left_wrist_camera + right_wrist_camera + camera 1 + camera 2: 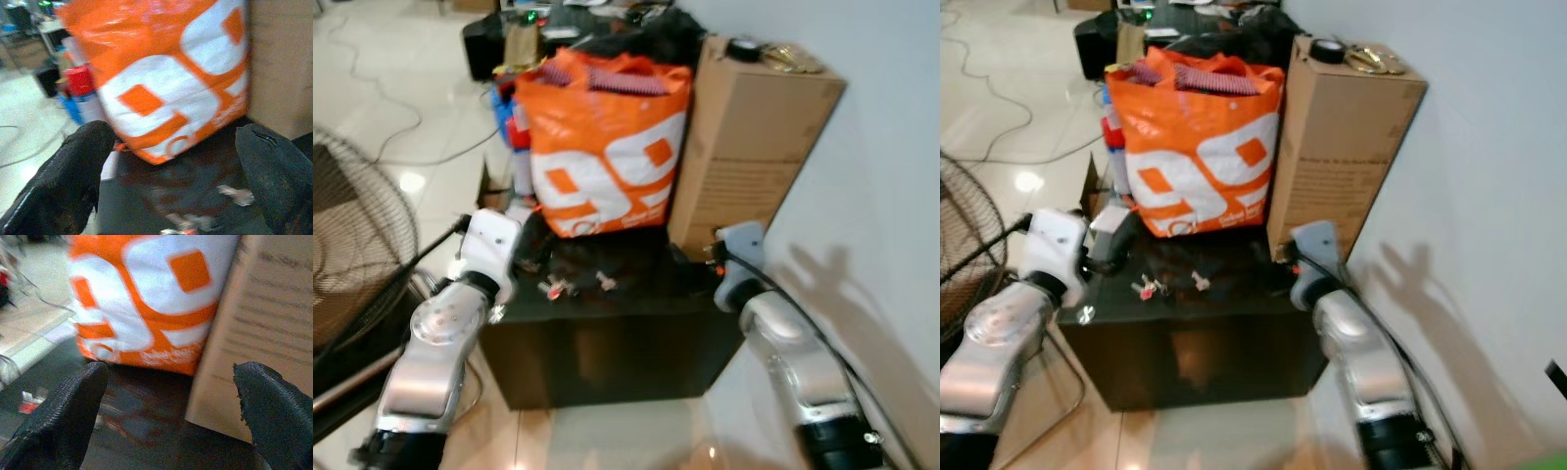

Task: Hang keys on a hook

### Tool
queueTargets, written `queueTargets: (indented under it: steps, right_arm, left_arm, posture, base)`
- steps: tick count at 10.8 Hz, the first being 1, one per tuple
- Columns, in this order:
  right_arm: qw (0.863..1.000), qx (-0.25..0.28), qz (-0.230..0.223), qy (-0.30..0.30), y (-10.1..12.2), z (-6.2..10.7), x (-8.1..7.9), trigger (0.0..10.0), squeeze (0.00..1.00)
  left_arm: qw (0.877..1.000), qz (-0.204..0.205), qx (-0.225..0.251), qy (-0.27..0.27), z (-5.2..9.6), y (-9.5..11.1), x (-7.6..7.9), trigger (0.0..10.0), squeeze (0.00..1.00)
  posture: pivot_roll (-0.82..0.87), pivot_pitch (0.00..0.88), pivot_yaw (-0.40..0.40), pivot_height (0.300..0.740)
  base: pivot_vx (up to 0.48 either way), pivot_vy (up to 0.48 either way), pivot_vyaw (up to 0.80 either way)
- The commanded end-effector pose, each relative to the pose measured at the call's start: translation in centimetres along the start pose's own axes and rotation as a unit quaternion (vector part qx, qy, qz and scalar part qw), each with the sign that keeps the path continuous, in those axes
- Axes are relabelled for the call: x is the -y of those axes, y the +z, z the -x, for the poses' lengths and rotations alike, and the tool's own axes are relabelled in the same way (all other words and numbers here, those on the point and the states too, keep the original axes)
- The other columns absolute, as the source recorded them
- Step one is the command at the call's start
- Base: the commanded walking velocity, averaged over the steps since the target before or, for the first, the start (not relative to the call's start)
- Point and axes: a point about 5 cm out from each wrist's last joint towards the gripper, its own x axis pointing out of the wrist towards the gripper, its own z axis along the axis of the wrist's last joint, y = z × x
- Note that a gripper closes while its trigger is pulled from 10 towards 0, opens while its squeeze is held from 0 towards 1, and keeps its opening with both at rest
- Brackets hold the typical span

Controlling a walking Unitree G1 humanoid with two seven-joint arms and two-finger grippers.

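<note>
The keys [556,287], small metal pieces with red and white tags, lie scattered on the black table [636,323], with another piece [604,281] just to their right. My left gripper [173,134] hovers open at the table's left edge, its black fingers [83,166] wide apart with nothing between them; the keys [234,195] lie ahead of it. My right gripper [171,369] is open over the table's right side, beside the cardboard box [264,333], with the keys [29,401] off to one side.
An orange and white bag [607,147] stands at the back of the table, against a tall cardboard box [744,147] with a tape roll on top. A white wall [881,196] is on the right. A round fan [352,255] and cables are on the left floor.
</note>
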Motion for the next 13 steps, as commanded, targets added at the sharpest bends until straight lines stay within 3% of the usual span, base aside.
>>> queueTargets:
  steps: [1, 2, 12, 13]
  right_arm:
    - [1.000, 0.004, 0.000, 0.008, 0.37, -0.34, -0.32, 10.0, 1.00]
    - [1.000, 0.004, 0.003, 0.006, 0.34, -0.36, -0.30, 10.0, 1.00]
    - [1.000, 0.001, 0.010, 0.006, 0.24, -0.50, -0.07, 10.0, 1.00]
    - [1.000, 0.002, 0.009, 0.004, 0.24, -0.50, -0.03, 10.0, 1.00]
  left_arm:
    - [1.000, -0.007, -0.003, 0.010, 0.18, -0.08, -0.62, 10.0, 0.00]
    - [1.000, -0.007, -0.003, 0.010, 0.21, -0.07, -0.61, 10.0, 0.00]
    - [1.000, -0.009, 0.000, 0.006, 0.01, 0.03, -0.49, 10.0, 0.00]
    - [1.000, -0.010, 0.000, 0.005, 0.02, 0.02, -0.52, 10.0, 0.00]
  posture:
    - [0.05, 0.000, -0.059, 0.740]
    - [0.05, 0.000, -0.062, 0.740]
    - [0.05, 0.000, -0.057, 0.740]
    - [0.05, 0.000, -0.056, 0.740]
  base:
    - [0.307, 0.000, 0.80]
    - [0.311, 0.000, 0.80]
    - [0.323, 0.000, 0.00]
    - [0.326, 0.000, 0.80]
